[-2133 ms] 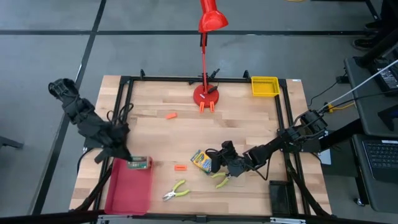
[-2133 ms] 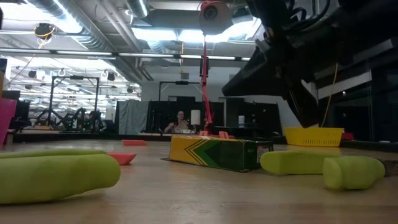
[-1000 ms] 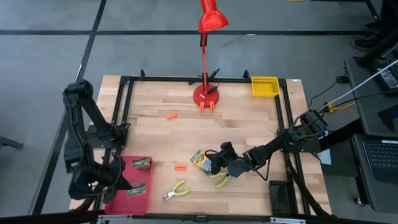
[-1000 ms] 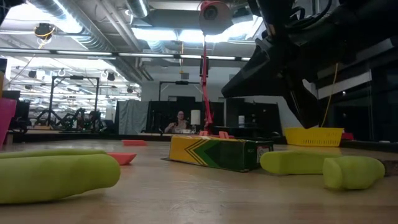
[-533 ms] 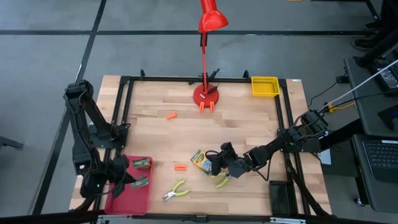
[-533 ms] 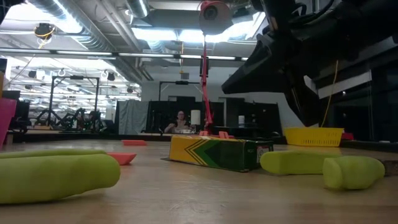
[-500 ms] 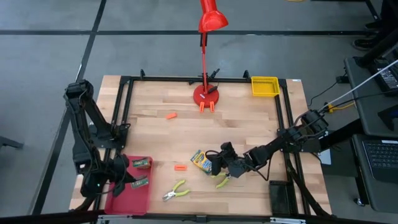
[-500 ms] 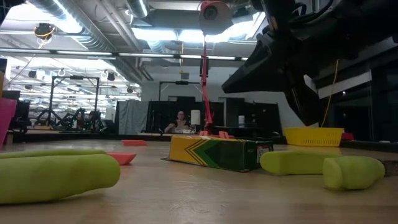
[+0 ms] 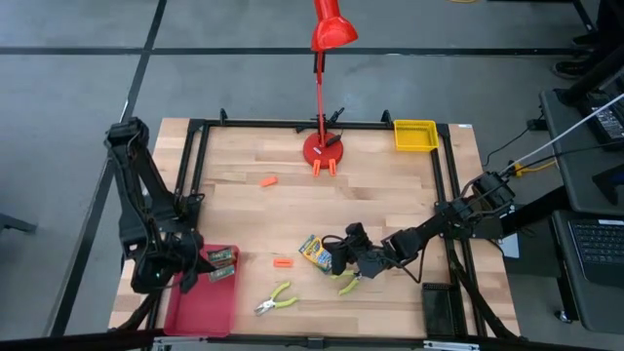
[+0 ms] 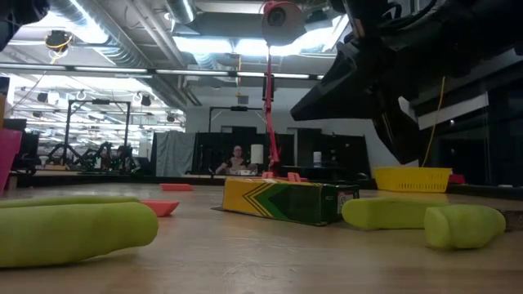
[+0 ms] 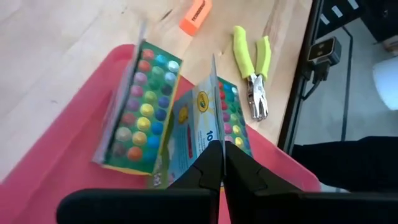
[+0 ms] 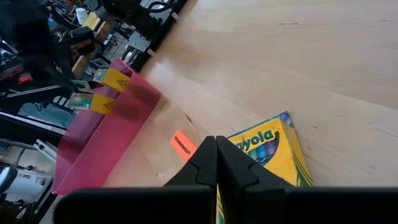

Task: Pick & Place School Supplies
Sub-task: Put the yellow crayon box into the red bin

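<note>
Low over red tray (image 9: 200,310), left claw (image 11: 221,163) pinching crayon box (image 11: 186,127)

Wooden table (image 9: 380,195): supplies, apparently lamp (image 9: 322,146).

The right gripper (image 12: 216,167) has its two dark fingers pressed together, just beside a yellow crayon box (image 12: 268,151) lying flat on the wooden table (image 12: 298,56). A small orange piece (image 12: 182,145) lies near it. Farther off, the red tray (image 12: 104,127) holds two more crayon boxes (image 12: 107,90).
</note>
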`<state>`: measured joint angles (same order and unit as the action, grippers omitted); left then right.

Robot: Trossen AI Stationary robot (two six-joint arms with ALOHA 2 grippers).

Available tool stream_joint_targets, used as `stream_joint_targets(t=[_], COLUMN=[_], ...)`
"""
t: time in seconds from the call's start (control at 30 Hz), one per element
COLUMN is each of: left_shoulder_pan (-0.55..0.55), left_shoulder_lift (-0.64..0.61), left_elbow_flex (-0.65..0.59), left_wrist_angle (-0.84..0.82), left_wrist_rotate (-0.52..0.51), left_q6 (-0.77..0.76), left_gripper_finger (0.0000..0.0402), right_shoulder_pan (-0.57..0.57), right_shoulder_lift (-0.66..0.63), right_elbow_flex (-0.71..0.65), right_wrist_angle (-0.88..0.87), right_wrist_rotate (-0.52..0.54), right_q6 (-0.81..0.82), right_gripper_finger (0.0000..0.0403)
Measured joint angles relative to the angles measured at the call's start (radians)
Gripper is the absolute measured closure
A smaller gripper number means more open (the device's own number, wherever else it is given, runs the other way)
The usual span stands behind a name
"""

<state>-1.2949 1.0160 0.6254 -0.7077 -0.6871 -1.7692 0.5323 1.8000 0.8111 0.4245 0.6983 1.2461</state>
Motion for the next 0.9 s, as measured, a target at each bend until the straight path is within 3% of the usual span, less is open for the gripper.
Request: stream_joint_targets(t=[0.43,0.9], left_shoulder_pan=[0.0,0.0], left_shoulder_lift=[-0.044,-0.076], left_elbow_flex=[-0.042,-0.043], left_wrist_angle=[0.003,-0.024], left_wrist_rotate=[0.05,0.02], left_q6=[0.06,0.071], left_gripper_finger=[0.0394,0.0325], right_shoulder_pan=[0.0,0.0], right_shoulder_lift=[0.0,0.0], right_elbow_flex=[0.027,0.027], right_wrist_angle=[-0.036,-0.036], right_wrist_rotate=[0.0,0.0], right_q6=[0.004,0.026], right_gripper_finger=[0.0403,0.0403])
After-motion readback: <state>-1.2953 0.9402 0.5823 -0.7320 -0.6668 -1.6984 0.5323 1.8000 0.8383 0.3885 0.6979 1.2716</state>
